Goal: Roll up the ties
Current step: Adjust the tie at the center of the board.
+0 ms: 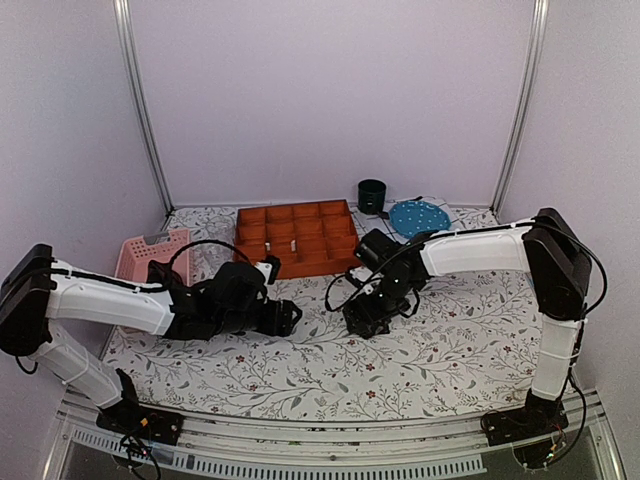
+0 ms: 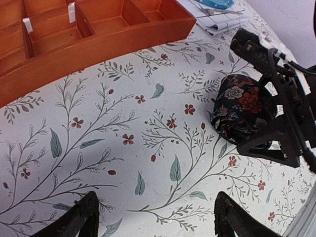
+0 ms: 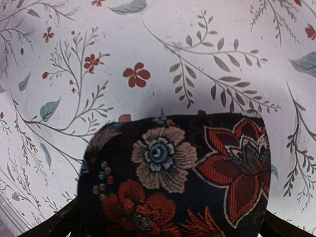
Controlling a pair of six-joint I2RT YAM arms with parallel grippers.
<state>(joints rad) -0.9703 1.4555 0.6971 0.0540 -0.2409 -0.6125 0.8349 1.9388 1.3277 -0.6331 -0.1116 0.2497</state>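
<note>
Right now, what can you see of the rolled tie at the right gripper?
The rolled tie is a compact, squat bundle of dark, near-black woven fabric with large red and beige flowers and small blue dots. It looks fully wound, with no loose tail showing. It rests on the floral tablecloth, in front of the orange divided tray but apart from it. The right gripper straddles it, jaws wide on either side. The roll does not look squeezed.
</note>
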